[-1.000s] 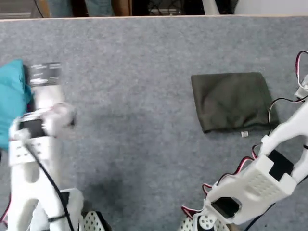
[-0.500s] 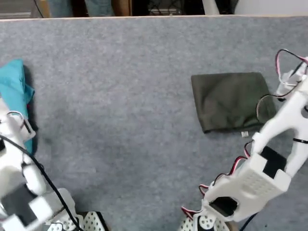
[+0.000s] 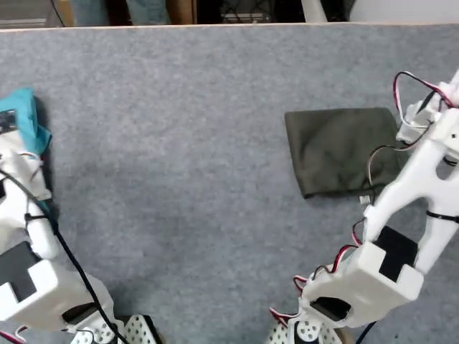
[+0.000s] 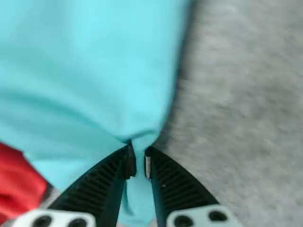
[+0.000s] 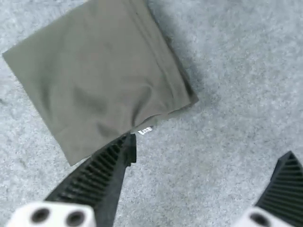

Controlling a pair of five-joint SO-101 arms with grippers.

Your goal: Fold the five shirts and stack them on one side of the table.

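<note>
At nine o'clock the left gripper (image 4: 139,161) is pinching the turquoise shirt (image 4: 90,71), likely needing to drag it centreward for folding, while the right gripper (image 5: 209,151) is hovering wide open by the three-o'clock folded olive shirt (image 5: 99,80).

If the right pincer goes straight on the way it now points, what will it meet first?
Probably the bare grey table, close beside the corner of the olive shirt; depth is unclear.

olive-green shirt (image 3: 344,150), folded into a flat rectangle, near the right edge of the table (image 3: 179,143); teal shirt (image 3: 29,107), bunched, at the left edge; red shirt (image 4: 16,182) beside it.
</note>
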